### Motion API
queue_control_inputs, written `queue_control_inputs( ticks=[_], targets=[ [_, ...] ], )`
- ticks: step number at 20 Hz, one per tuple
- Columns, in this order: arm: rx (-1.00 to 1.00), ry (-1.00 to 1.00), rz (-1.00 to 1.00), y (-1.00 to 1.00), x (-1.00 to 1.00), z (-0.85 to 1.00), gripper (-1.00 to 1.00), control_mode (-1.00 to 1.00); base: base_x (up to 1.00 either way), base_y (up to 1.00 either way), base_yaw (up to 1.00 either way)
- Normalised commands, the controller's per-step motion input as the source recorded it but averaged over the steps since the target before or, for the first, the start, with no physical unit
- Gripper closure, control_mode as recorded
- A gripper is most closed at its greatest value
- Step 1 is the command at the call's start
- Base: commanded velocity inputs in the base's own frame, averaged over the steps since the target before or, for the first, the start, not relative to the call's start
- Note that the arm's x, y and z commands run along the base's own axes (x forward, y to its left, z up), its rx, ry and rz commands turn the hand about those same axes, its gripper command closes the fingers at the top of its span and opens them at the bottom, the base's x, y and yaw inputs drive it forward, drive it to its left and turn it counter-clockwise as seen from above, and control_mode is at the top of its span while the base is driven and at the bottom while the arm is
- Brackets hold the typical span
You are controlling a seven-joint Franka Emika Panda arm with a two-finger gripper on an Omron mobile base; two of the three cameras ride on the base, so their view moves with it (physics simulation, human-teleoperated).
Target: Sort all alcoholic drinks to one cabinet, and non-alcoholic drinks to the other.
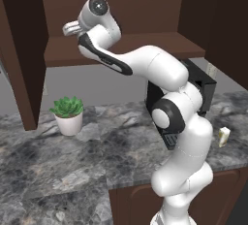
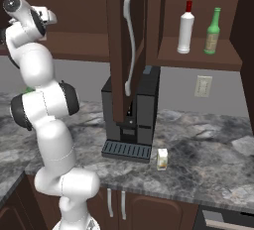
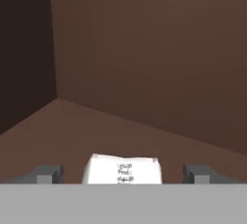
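Gripper (image 3: 123, 175) fingers stand wide apart at the bottom of the hand view, with a white carton (image 3: 124, 170) sitting between them on the wooden floor of the wide cabinet (image 1: 121, 49); clear gaps show on both sides, so nothing is being gripped. In the left base view the hand reaches into the upper left of the frame, level with that cabinet's long shelf.

The step in hand looks like the release of this carton on the shelf. To finish it well, the arm should probably draw straight back along the line of the fingers, without any sideways swing, so neither fingertip clips the carton and tips it. Whether the carton stands fully flat cannot be told, since its lower part is cut off.

A second carton (image 2: 161, 159), cream coloured, stands on the grey stone counter (image 2: 208, 164) at lower centre of the right base view, just beside the black coffee machine (image 2: 131, 120). It likely goes next to the same shelf. The green bottle (image 2: 213, 31) already stands in the narrow cabinet (image 2: 198, 50) at upper right, beside a white bottle (image 2: 185, 28) with a red cap.
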Motion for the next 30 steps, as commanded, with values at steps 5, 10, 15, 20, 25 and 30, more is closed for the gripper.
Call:
queue_control_inputs(
  ticks=[5,10,15,20,25,30],
  targets=[
    [0.0,-0.05,-0.02,0.0,0.13,-0.08,-1.0,-1.0,0.0,0.0,0.0],
    [0.0,-0.03,-0.02,0.0,0.2,-0.07,-1.0,-1.0,0.0,0.0,0.0],
    [0.0,0.0,-0.02,0.0,0.16,-0.03,-1.0,-1.0,0.0,0.0,0.0],
    [0.0,0.0,-0.03,0.0,0.0,0.0,-1.0,-1.0,0.0,0.0,0.0],
    [0.0,0.0,-0.03,0.0,-0.2,0.0,-1.0,-1.0,0.0,0.0,0.0],
    [0.0,0.0,-0.02,-0.01,-0.33,0.02,-1.0,-1.0,0.0,0.0,0.0]
  ],
)
